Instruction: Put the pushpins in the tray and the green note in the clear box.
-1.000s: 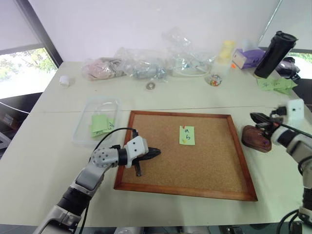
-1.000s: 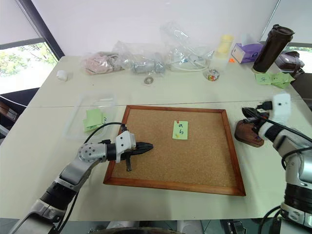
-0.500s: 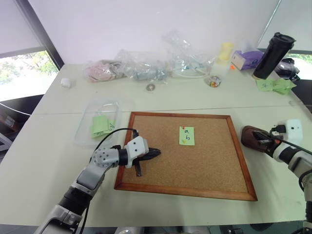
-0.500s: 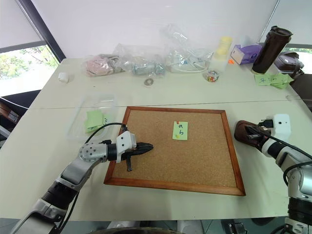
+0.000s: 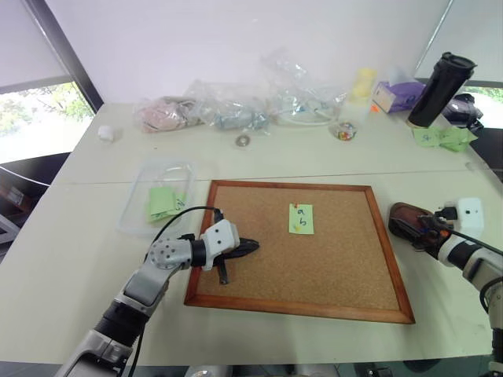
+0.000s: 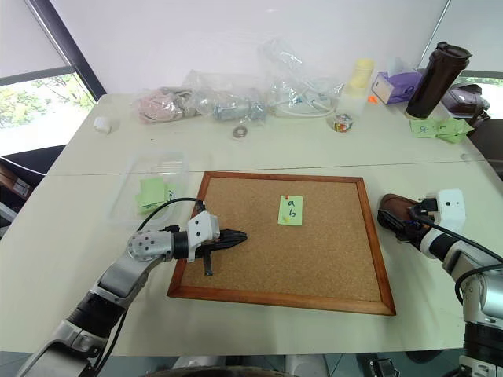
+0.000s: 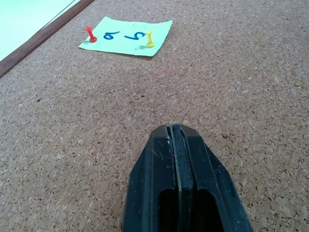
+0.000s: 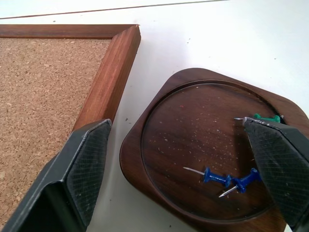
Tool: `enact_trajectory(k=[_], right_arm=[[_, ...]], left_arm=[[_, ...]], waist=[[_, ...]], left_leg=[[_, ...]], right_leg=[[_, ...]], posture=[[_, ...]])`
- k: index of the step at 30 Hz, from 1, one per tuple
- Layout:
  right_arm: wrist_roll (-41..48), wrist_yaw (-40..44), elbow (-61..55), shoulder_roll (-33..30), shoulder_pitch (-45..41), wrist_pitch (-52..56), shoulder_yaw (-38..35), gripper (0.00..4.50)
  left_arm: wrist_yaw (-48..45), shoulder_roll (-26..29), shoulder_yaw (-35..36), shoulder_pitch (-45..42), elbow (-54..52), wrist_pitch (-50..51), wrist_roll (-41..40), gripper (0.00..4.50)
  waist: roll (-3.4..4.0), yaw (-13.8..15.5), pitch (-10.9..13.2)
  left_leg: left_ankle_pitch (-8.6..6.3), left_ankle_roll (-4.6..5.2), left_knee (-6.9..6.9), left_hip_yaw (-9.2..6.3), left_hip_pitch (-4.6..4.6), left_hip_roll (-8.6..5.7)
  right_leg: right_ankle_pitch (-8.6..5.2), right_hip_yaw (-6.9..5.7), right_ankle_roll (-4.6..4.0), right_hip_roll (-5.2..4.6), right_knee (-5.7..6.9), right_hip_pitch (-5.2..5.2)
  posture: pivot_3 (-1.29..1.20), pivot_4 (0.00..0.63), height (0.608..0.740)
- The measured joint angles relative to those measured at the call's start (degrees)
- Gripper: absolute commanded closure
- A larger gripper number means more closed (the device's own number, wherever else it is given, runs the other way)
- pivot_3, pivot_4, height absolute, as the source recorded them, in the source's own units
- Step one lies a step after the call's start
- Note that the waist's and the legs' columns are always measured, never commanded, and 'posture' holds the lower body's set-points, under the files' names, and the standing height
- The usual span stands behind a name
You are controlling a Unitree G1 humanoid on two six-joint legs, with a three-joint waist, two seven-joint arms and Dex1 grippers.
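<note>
Fingers of the right gripper (image 8: pixel 183 169) stand wide apart with nothing between them, one pad (image 8: pixel 89 164) over the gap beside the board's frame, the other (image 8: pixel 280 159) over the far side of the tray (image 8: pixel 193 125). That tray, a dark brown wooden dish, sits on the table (image 5: pixel 94 236) just off the right edge of the corkboard (image 5: pixel 314 267), close to it but apart. Two blue pins (image 8: pixel 227 179) lie inside the dish and a green pin (image 8: pixel 265 117) rests near its rim, partly hidden behind one finger.

Fingers of the left gripper (image 7: pixel 176 140) are pressed fully together and hold nothing; they hover low over the bare cork near the board's left edge, pointing across it.

Ahead of them the green note (image 7: pixel 126 36), marked "a b", lies flat on the upper middle of the corkboard, fastened by a red pushpin (image 7: pixel 90 34) at one end and a yellow pushpin (image 7: pixel 149 38) at the other.

Left of the board, the clear box (image 5: pixel 157 196) rests on the table with green slips (image 5: pixel 163 203) inside. Clear plastic bags (image 5: pixel 236 110) lie along the far side of the table, and a dark tumbler (image 5: pixel 442 77) stands at the far right.
</note>
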Motion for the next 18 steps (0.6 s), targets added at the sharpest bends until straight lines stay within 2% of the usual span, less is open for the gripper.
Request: enact_trajectory(k=[8,13,18], right_arm=[[1.6,2.2,-2.1,-0.3,0.6,1.2,0.1,0.02],[5.2,4.3,-8.2,-4.5,-0.3,3.9,-0.7,0.02],[9.0,4.9,-12.6,-5.5,-3.5,7.2,-1.0,0.02]], left_arm=[[-0.3,-0.2,0.0,-0.4,0.8,-0.6,0.0,4.5],[-0.7,-0.3,0.0,-0.5,1.1,-0.7,0.0,4.5],[-0.9,-0.4,0.0,-0.8,1.4,-0.8,0.0,4.5]], waist=[[-0.05,0.0,0.0],[-0.06,0.1,0.1],[-0.1,0.1,0.1]], left_leg=[[-0.02,0.04,-0.01,0.0,0.0,0.0],[-0.05,0.08,-0.03,-0.01,0.0,0.0],[-0.08,0.14,-0.03,-0.01,-0.01,0.0]], right_leg=[[0.0,0.0,0.0,0.0,-0.04,0.02],[0.0,0.0,0.0,-0.01,-0.07,0.02],[0.0,0.0,0.0,-0.01,-0.1,0.04]], posture=[[0.0,0.15,0.74],[0.0,0.15,0.74],[0.0,0.15,0.74]])
